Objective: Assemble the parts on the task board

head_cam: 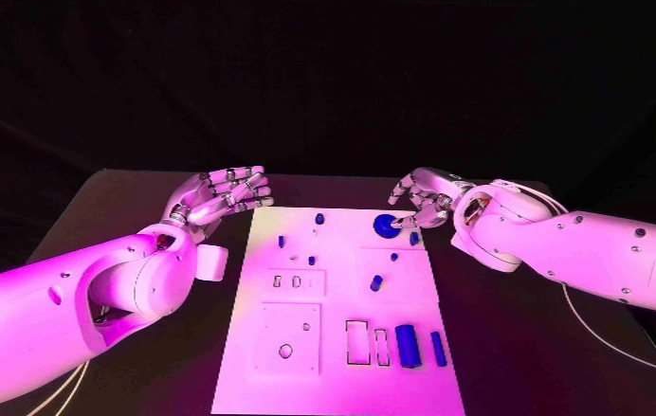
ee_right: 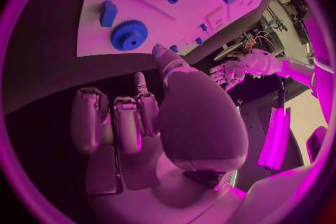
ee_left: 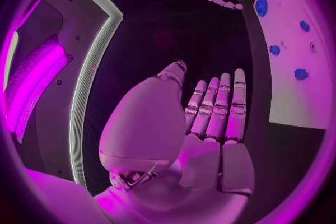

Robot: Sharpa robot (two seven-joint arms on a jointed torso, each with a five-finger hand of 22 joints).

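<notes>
Head view shows the right hand [head_cam: 421,200] at the far right corner of the task board [head_cam: 342,378], its fingers [head_cam: 405,219] curled down beside the blue gear [head_cam: 387,226]; whether they touch it I cannot tell, though the right wrist view shows a gap. The left hand [head_cam: 219,196] hovers off the board's far left corner over the table [head_cam: 96,208], fingers spread, holding nothing. Seemingly, seating the gear is in hand; next comes a firm pinch on it.

Robot lab, task board [head_cam: 342,340], black table [head_cam: 123,198]
</notes>
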